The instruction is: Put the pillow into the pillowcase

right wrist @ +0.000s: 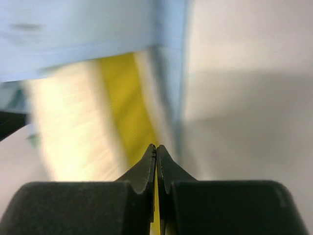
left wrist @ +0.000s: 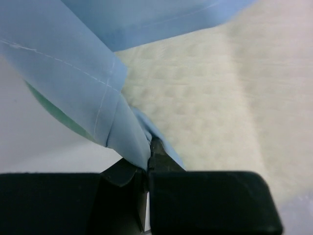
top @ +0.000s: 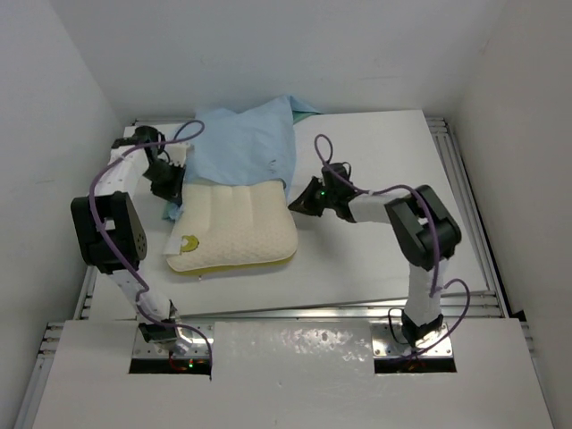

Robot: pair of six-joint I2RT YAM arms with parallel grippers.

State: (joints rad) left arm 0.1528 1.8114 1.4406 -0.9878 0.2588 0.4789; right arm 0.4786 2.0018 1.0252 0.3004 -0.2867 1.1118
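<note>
The cream pillow (top: 237,228) with its yellow edge band lies on the table, its far end under the mouth of the light blue pillowcase (top: 246,143). My left gripper (top: 174,188) is at the pillow's far left corner, shut on a fold of the pillowcase (left wrist: 73,73), with the pillow (left wrist: 210,98) just beyond it. A strip of mint-green lining (left wrist: 54,110) shows under the fold. My right gripper (top: 299,204) is shut and empty beside the pillow's right edge. In the right wrist view its tips (right wrist: 155,148) point at the yellow band (right wrist: 122,107), below the pillowcase (right wrist: 73,44).
The white table (top: 375,161) sits between white walls, with metal rails (top: 465,197) along its sides. The rest of the pillowcase bunches toward the back wall. A white panel (top: 295,375) covers the near edge by the arm bases.
</note>
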